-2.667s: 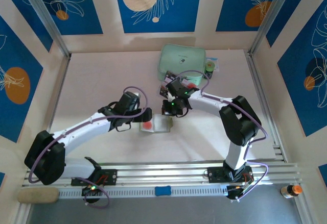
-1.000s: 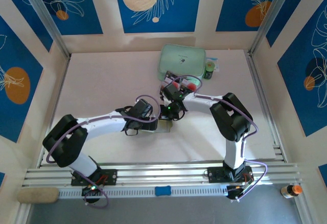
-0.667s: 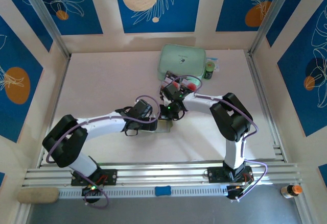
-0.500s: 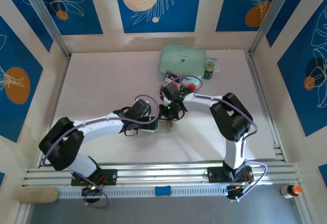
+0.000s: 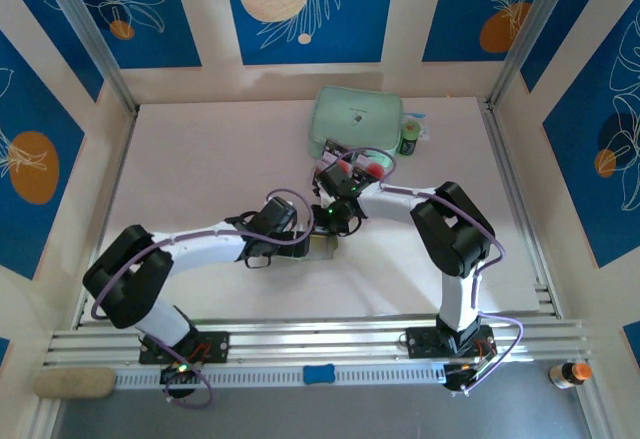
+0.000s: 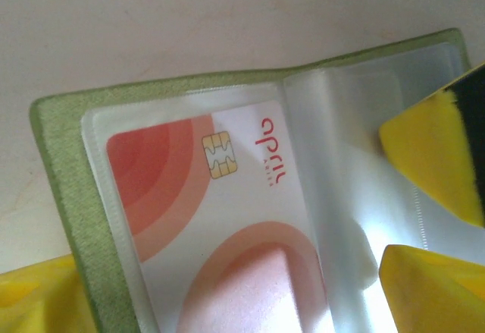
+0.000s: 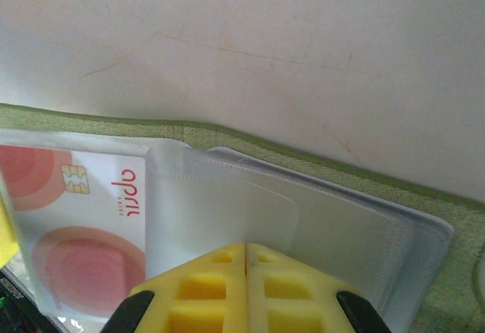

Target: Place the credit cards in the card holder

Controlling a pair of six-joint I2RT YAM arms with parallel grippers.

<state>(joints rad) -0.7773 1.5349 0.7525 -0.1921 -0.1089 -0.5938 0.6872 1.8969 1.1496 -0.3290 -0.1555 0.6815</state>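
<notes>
The olive-green card holder [image 5: 322, 247] lies open on the table between both grippers. In the left wrist view its green edge [image 6: 61, 189] frames clear pockets, and a pale credit card [image 6: 197, 196] with red circles and a gold chip sits under the left pocket's plastic. My left gripper [image 6: 223, 287] is open, its yellow fingers standing either side of that card. My right gripper [image 7: 246, 261] is shut, its yellow tips resting on the clear pocket of the holder's other half [image 7: 303, 168]. The same card [image 7: 76, 219] shows at the left of the right wrist view.
A larger mint-green zip case [image 5: 355, 119] lies at the back of the table. More red-marked cards [image 5: 372, 167] lie just in front of it, and a small green bottle [image 5: 408, 139] stands at its right. The two grippers [image 5: 298, 239] [image 5: 333, 221] nearly touch over the holder.
Since 2.7 s ago my left gripper has moved right, up to the holder beside the right gripper. In the last second only the left arm's elbow shifted slightly.
</notes>
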